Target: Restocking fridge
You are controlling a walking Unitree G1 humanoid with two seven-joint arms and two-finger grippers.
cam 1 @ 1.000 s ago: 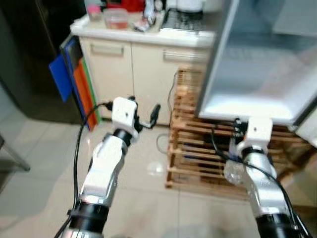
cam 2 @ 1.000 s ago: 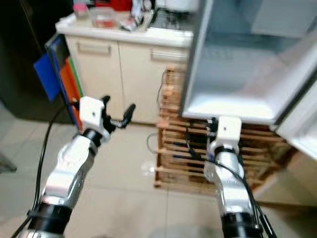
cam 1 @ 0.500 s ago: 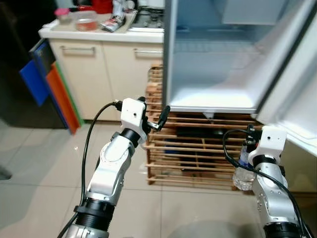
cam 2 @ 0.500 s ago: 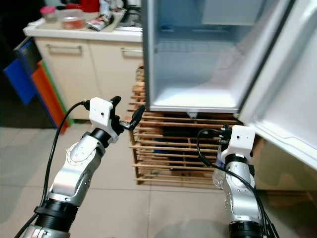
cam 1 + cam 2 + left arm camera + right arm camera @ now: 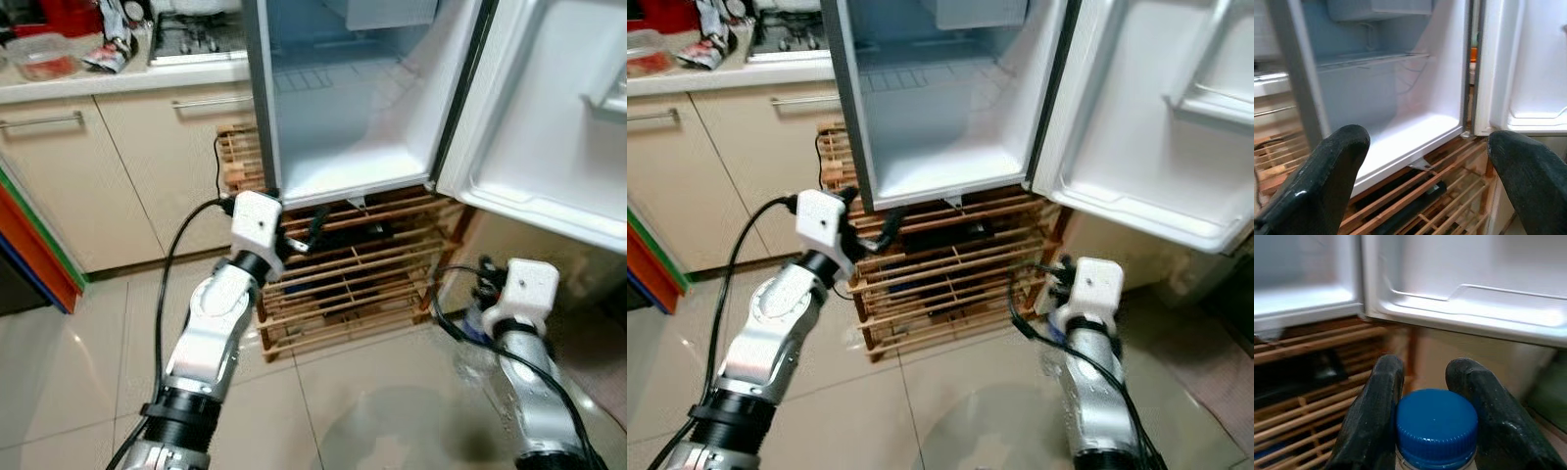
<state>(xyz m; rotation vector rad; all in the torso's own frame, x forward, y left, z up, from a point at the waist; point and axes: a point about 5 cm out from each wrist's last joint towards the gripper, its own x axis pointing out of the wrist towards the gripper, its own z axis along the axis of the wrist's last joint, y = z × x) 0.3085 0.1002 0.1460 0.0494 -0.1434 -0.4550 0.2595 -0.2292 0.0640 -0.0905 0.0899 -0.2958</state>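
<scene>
A clear plastic bottle with a ribbed blue screw cap (image 5: 1436, 426) sits between the two black fingers (image 5: 1374, 416) of the right tool (image 5: 1432, 406), which are closed narrowly on its neck just under the cap. In the head views the bottle's see-through body (image 5: 477, 360) hangs below that tool, low and close to the tiled floor (image 5: 88, 352). The bottle is probably light if empty and heavier, with sloshing, if filled; which one cannot be made out. Its smooth thin wall would likely dent and slip under a squeeze, so the stiff neck below the cap ridge is the sounder place to hold, as now.

Ahead of and above the right tool stands a small white fridge (image 5: 343, 157) with its door (image 5: 549, 127) swung wide to that tool's right. The interior is smooth, glossy white plastic with a thin wire shelf (image 5: 1371, 58) and a boxy freezer compartment at the top. The fridge rests on a slatted wooden pallet rack (image 5: 362, 279).

The left tool (image 5: 299, 235) is raised in front of the rack, just below the fridge's lower edge, its rounded rubbery fingers (image 5: 1327, 171) spread wide and holding nothing.

Further to the left tool's left are cream cabinet doors (image 5: 59, 186) with metal bar handles, under a pale counter (image 5: 118, 80).
</scene>
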